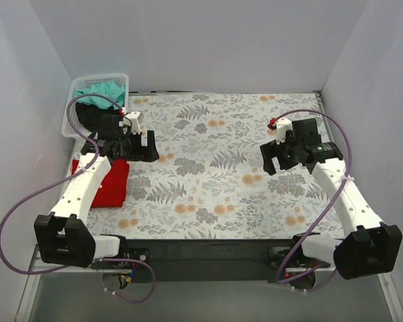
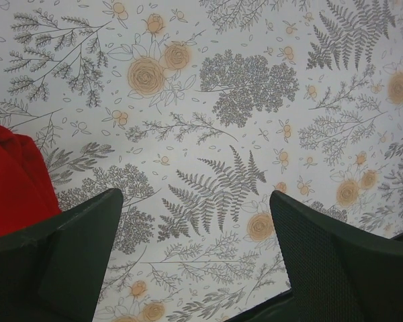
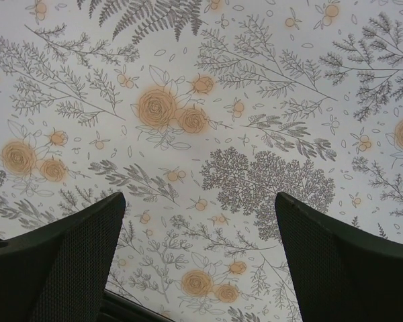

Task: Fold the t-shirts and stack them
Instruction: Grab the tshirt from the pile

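A folded red t-shirt (image 1: 107,182) lies at the left edge of the floral table, partly under my left arm; its edge shows in the left wrist view (image 2: 13,181). A white basket (image 1: 80,94) at the back left holds a teal shirt (image 1: 102,90) and a black shirt (image 1: 88,115). My left gripper (image 1: 151,149) is open and empty, hovering just right of the red shirt; its fingers (image 2: 80,248) stand wide apart. My right gripper (image 1: 274,159) is open and empty above bare cloth on the right; its fingers (image 3: 342,261) frame only floral print.
The floral tablecloth (image 1: 215,168) covers the table. White walls close in the left, back and right. Purple cables (image 1: 27,201) loop off both arms. The table's near edge is a dark bar (image 1: 201,249) between the arm bases.
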You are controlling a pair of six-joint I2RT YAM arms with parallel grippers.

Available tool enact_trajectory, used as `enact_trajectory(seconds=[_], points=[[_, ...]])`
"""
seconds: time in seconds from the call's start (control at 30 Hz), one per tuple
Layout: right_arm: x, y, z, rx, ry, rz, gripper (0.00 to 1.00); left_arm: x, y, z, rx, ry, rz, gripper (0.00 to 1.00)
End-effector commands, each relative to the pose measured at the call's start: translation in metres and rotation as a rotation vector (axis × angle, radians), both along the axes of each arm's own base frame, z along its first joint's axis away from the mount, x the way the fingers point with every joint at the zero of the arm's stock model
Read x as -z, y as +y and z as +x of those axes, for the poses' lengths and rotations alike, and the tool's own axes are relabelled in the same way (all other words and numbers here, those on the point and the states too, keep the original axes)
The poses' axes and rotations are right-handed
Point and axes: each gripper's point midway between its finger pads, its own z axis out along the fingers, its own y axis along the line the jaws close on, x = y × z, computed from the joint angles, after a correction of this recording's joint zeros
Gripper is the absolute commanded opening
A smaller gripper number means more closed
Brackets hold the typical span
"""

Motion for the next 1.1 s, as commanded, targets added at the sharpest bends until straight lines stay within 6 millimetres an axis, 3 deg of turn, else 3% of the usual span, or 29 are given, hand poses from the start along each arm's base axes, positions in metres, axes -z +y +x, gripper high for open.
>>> enact_trajectory(seconds=[0.0,0.1,0.17,0.2,0.23,0.27,0.33,0.37,0.4,0.43,0.47,0.5,0.53,0.6,0.77,0.83,0.97,1.03,1.07], points=[[-0.015,-0.006,0.011,0.099,-0.073,0.033,0.98,-0.034,-0.006,0.011,-0.033,-0.088,-0.062,0.91],[-0.019,-0.011,0.017,0.114,-0.095,0.061,0.98,-0.045,-0.022,0.016,0.021,-0.124,-0.128,0.91],[-0.021,-0.009,0.016,0.099,-0.104,0.086,0.98,-0.062,-0.025,0.034,0.048,-0.156,-0.117,0.91],[-0.022,-0.009,0.018,0.094,-0.115,0.092,0.98,-0.041,-0.022,0.046,0.042,-0.061,-0.076,0.91],[-0.021,-0.008,0.018,0.083,-0.107,0.093,0.98,-0.075,-0.021,0.073,0.067,-0.138,-0.041,0.73],[-0.018,-0.004,0.018,0.062,-0.084,0.102,0.98,-0.075,-0.017,0.085,0.064,-0.115,-0.021,0.7],[-0.019,-0.001,0.017,0.027,-0.065,0.105,0.98,-0.064,0.01,0.125,-0.027,-0.073,0.013,0.77],[-0.016,0.001,0.02,0.019,-0.048,0.104,0.98,-0.098,0.019,0.15,-0.053,-0.162,0.006,0.87],[-0.017,0.001,0.02,0.013,-0.04,0.104,0.98,-0.109,0.048,0.17,-0.112,-0.2,-0.001,0.91],[-0.021,0.001,0.024,0.01,-0.049,0.103,0.98,-0.1,0.063,0.189,-0.131,-0.194,-0.021,0.91],[-0.02,0.002,0.026,0.01,-0.041,0.098,0.98,-0.123,0.08,0.209,-0.158,-0.271,-0.015,0.92],[-0.019,0.0,0.028,0.018,-0.039,0.091,0.98,-0.124,0.103,0.223,-0.19,-0.299,0.006,0.92],[-0.019,0.001,0.03,0.016,-0.036,0.092,0.98,-0.098,0.113,0.241,-0.186,-0.268,0.026,0.92],[-0.016,0.004,0.03,0.003,-0.016,0.104,0.98,-0.106,0.145,0.269,-0.27,-0.36,0.141,0.92],[0.004,0.009,0.034,-0.016,0.074,0.111,0.98,-0.059,0.196,0.308,-0.338,-0.43,0.178,0.92],[0.013,0.011,0.036,-0.024,0.11,0.11,0.98,-0.06,0.207,0.323,-0.353,-0.48,0.173,0.92],[0.023,0.015,0.037,-0.039,0.16,0.124,0.98,-0.032,0.219,0.35,-0.351,-0.491,0.191,0.93],[0.027,0.015,0.038,-0.042,0.175,0.122,0.98,-0.009,0.224,0.36,-0.357,-0.491,0.207,0.93],[0.029,0.016,0.039,-0.044,0.182,0.123,0.98,-0.009,0.227,0.367,-0.364,-0.526,0.218,0.93]])
